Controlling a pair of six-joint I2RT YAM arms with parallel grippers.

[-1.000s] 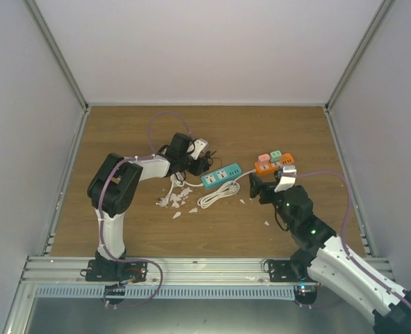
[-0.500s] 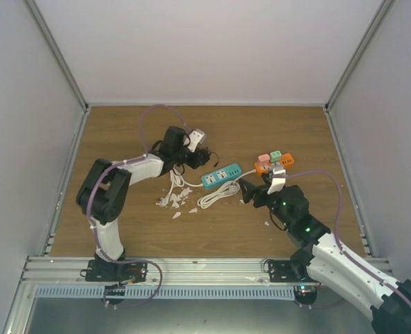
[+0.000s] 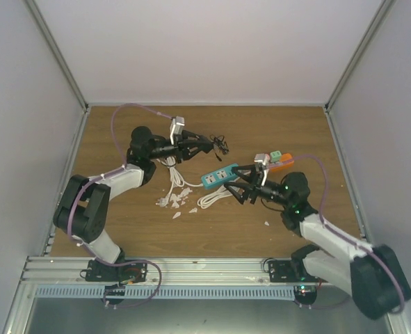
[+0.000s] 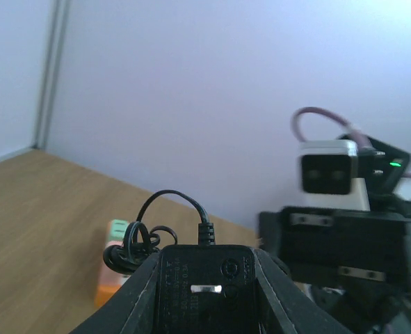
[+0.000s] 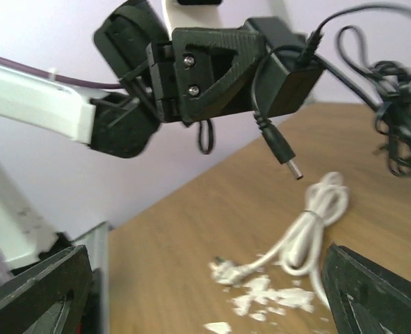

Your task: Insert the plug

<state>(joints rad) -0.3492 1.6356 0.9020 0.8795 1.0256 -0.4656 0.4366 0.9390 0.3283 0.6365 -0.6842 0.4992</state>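
The plug (image 4: pixel 205 285) is a black adapter block with a thin black cord (image 4: pixel 130 252). My left gripper (image 4: pixel 205 263) is shut on it, and one metal prong faces the camera. From above, the left gripper (image 3: pixel 199 145) holds the plug (image 3: pixel 206 143) over the back of the table, with the tangled cord (image 3: pixel 220 145) hanging beside it. The teal power strip (image 3: pixel 220 175) lies flat at mid-table. My right gripper (image 3: pixel 240 185) stands open just right of the strip. In the right wrist view the right gripper (image 5: pixel 205 285) is empty and faces the held plug (image 5: pixel 288 76).
An orange strip with green and pink blocks (image 3: pixel 278 161) lies behind the right gripper. A coiled white cable (image 3: pixel 215 195) and white scraps (image 3: pixel 176 200) lie in front of the teal strip. The cord's barrel tip (image 5: pixel 286 154) dangles free. Grey walls enclose the table.
The left gripper tightened on the plug, lifted it and moved it slightly toward the back of the table. The right gripper swung left to the teal strip's end, now facing the left gripper.
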